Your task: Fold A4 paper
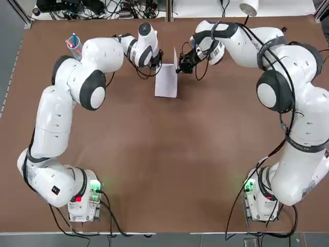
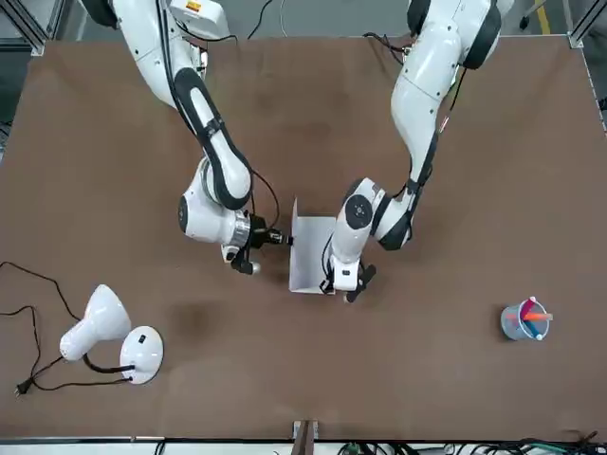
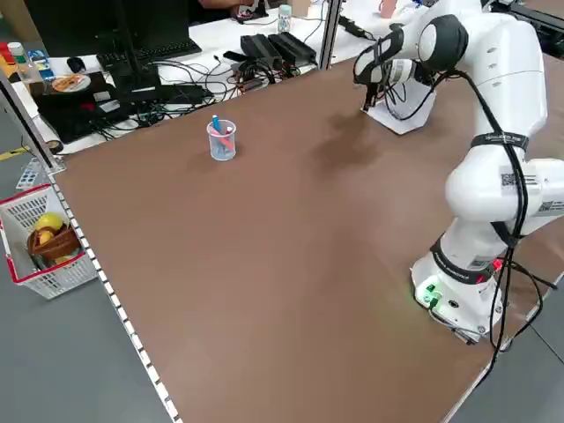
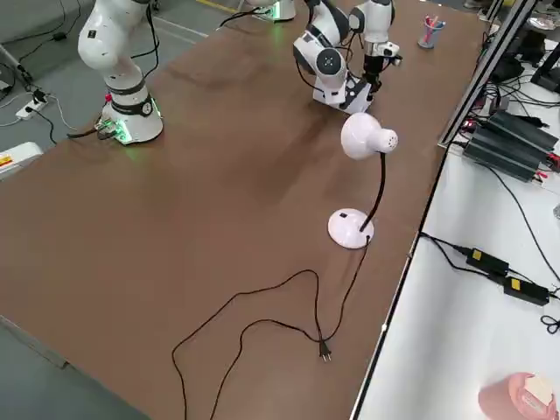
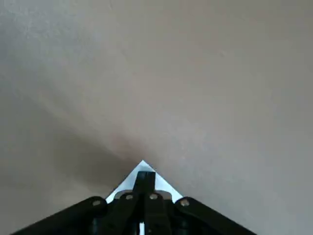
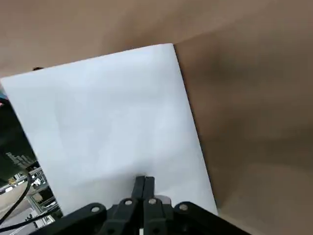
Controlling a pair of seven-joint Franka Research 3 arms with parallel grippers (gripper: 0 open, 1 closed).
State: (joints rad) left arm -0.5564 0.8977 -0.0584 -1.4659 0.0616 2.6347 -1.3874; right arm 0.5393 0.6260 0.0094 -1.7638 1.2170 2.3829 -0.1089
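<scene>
Shut fingers of the right gripper [image 6: 145, 179], bottom centre, meet the upright flap of A4 paper [image 6: 112, 122]; the left gripper's [image 5: 145, 174], also closed, sit by a corner! Ease it over, corners matched, then crease.

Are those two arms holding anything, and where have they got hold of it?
Yes, the paper: the left jaws pinch it at a corner, the right jaws at an edge, lifting that part.
</scene>
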